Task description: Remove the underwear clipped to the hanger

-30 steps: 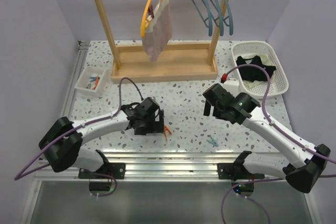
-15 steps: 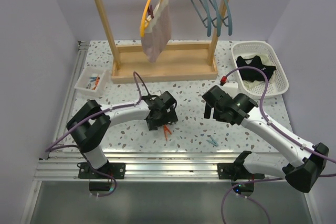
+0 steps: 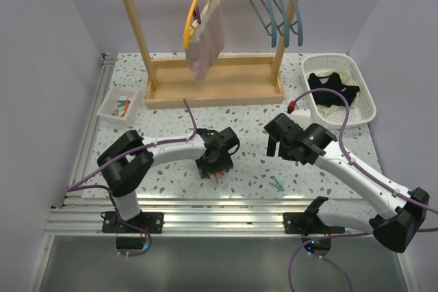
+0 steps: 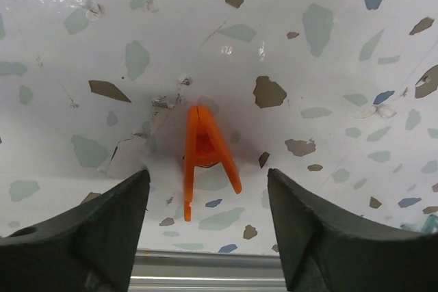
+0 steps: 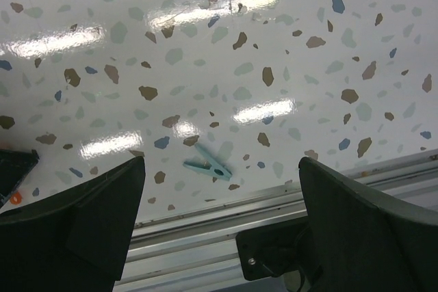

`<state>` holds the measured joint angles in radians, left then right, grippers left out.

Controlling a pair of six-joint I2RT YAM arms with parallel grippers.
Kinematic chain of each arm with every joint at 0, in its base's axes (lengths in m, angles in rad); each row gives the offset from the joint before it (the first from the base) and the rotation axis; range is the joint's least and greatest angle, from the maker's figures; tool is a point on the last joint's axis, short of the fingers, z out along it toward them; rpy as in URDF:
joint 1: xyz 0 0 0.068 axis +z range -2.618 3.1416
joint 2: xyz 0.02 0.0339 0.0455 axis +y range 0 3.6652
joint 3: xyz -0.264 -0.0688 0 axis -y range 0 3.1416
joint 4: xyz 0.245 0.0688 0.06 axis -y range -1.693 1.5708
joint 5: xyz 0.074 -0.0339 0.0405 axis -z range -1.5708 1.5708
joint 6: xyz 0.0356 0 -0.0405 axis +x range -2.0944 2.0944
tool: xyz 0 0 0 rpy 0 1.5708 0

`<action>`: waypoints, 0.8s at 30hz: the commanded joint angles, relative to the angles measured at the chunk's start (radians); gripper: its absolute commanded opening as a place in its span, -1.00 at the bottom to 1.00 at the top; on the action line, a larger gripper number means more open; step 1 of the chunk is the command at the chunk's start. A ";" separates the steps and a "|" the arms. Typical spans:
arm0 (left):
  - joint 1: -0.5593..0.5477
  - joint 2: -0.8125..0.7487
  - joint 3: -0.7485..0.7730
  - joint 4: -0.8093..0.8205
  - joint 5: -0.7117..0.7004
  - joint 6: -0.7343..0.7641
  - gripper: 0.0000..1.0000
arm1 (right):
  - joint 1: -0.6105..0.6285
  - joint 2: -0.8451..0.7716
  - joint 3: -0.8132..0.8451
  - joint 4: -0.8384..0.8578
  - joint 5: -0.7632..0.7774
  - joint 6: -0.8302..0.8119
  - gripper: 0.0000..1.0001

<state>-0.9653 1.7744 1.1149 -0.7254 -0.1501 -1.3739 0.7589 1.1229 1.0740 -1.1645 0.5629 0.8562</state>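
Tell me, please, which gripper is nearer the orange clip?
Left. The left gripper hangs right over the orange clip, fingers either side; the right gripper sits well off to its right, apart.

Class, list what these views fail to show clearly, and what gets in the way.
Top view: the clips on the dusty pink-mauve cloth garment are too small to make out.
Top view: the left gripper covers part of the orange plastic peg.
Top view: items in the small white tray are too small to name.
Both wrist views: the garment is out of frame.
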 commanded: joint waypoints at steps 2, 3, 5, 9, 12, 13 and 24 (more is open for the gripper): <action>-0.009 0.033 -0.007 -0.037 -0.051 -0.040 0.37 | 0.000 -0.044 -0.005 0.012 0.019 0.003 0.94; -0.007 0.036 -0.009 -0.037 -0.055 -0.039 0.20 | 0.000 -0.048 -0.006 0.017 0.017 0.004 0.94; -0.007 0.039 -0.009 -0.037 -0.069 -0.034 0.04 | 0.002 -0.060 -0.011 0.019 0.014 0.003 0.93; -0.004 0.048 -0.009 -0.042 -0.086 -0.019 -0.34 | 0.002 -0.086 -0.026 0.028 0.009 0.003 0.91; 0.007 0.034 -0.015 -0.048 -0.101 -0.005 -0.56 | 0.002 -0.101 -0.036 0.031 0.009 0.007 0.91; 0.010 0.028 -0.018 -0.046 -0.106 -0.001 -0.62 | 0.000 -0.103 -0.037 0.031 0.009 0.007 0.90; 0.156 -0.348 -0.061 -0.149 -0.278 0.156 -1.00 | 0.000 -0.123 -0.019 0.016 0.006 -0.005 0.90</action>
<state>-0.8909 1.6169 1.0760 -0.8120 -0.3107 -1.2968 0.7589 1.0176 1.0370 -1.1522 0.5575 0.8516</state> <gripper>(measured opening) 0.273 0.952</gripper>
